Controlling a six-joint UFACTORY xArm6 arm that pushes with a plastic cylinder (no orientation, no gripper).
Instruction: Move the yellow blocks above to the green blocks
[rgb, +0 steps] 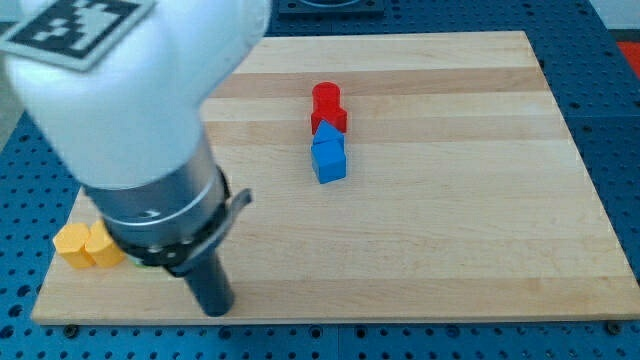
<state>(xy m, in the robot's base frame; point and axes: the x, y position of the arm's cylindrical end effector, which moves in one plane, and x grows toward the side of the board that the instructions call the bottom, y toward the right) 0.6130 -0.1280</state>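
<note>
**Tip at lower left of board, just right of the yellow blocks**

Our arm has no claw to spread or pinch; it ends in a dark rod. My tip sits near the view's bottom edge of the wooden board, touching no block as far as we can tell. Just to the view's left of it, at the board's left edge, two yellow blocks stand side by side, touching each other; the arm's body partly covers the right one. Well apart, toward the view's top centre, a red block sits directly above a blue block, the two touching. We see only a sliver of green under the arm, just right of the yellow blocks; the arm hides much of the upper left.
</note>
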